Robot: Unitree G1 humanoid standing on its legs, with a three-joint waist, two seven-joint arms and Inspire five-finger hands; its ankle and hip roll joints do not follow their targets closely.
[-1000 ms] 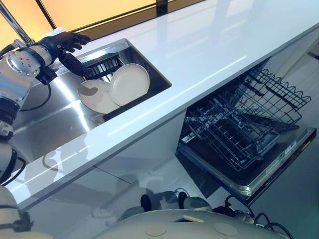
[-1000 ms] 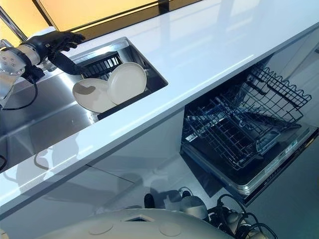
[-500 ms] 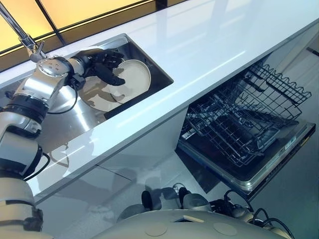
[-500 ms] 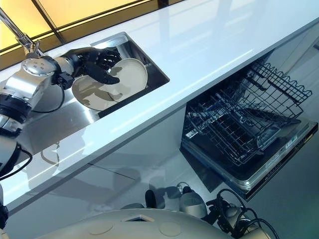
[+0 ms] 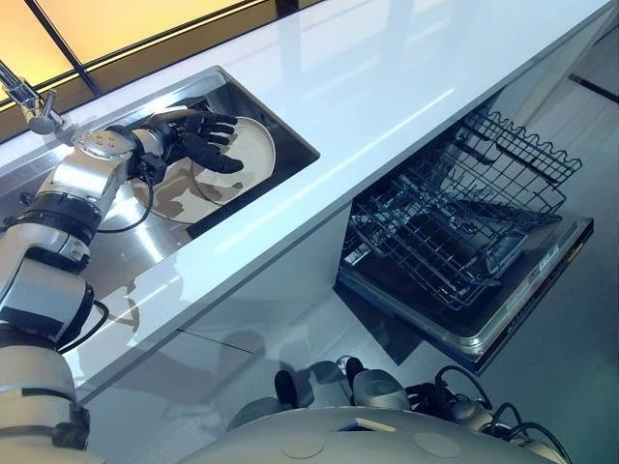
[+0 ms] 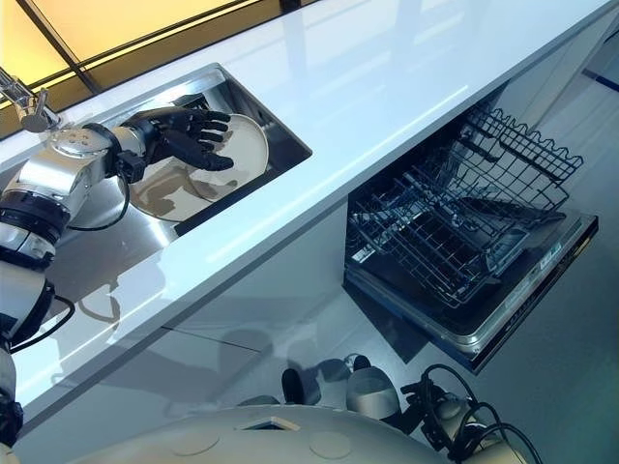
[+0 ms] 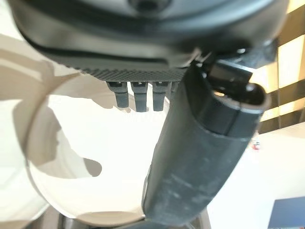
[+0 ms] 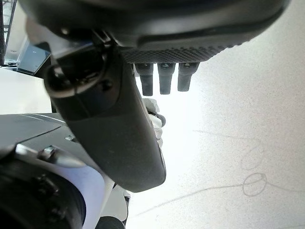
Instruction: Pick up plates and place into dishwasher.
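Left robot hand (image 5: 190, 141) — fingers (image 5: 221, 120) spread — over plate (image 5: 257, 160) in sink (image 5: 291, 147).

Left hand (image 5: 193, 140) hung a second ago above the back rim of the sink (image 5: 282, 126), at 11 o'clock of the two plates. It has since come down over them and now has its fingers spread across the face of the right plate (image 5: 253, 155), covering that plate's 9 o'clock side. Left plate (image 5: 160, 203), earlier in full sight, is partly hidden behind the wrist. The whole scene has slid toward 9 o'clock: the camera moved, the things did not.
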